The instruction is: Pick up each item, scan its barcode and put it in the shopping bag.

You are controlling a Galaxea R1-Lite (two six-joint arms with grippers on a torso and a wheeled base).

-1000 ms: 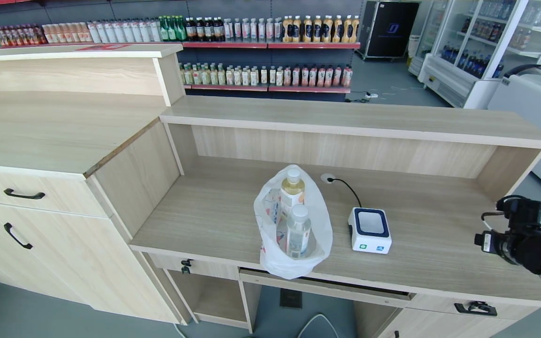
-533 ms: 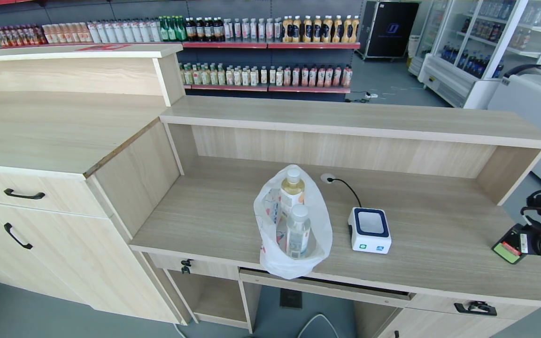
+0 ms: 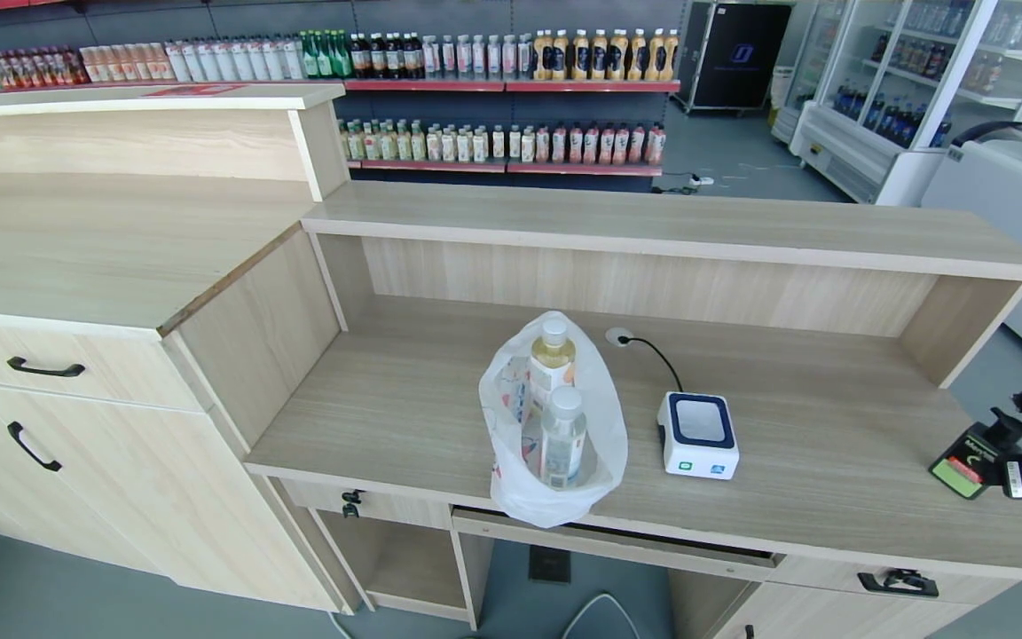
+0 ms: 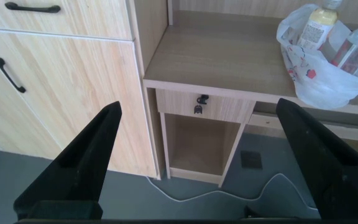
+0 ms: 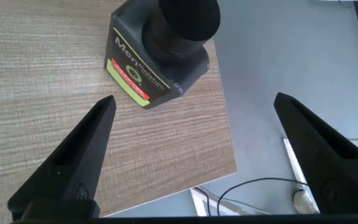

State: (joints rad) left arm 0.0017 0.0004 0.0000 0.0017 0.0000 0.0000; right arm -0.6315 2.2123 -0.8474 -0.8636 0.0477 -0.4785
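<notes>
A white plastic shopping bag stands mid-counter with two clear bottles upright inside; it also appears in the left wrist view as the bag. To its right lies the white barcode scanner. A black bottle with a green and red label sits at the counter's right end, its cap facing my right gripper. That gripper is open, just short of the black bottle, with nothing between its fingers. My left gripper is open, hanging low before the counter's front.
A raised wooden back wall and a side panel close the counter behind and at right. The scanner's cable runs to a grommet. A tall cabinet stands left. A keyed drawer sits under the counter's edge.
My right arm has pulled back to the right, off the counter's end. The black bottle it covered now shows on the counter. Bag and scanner have not moved.
</notes>
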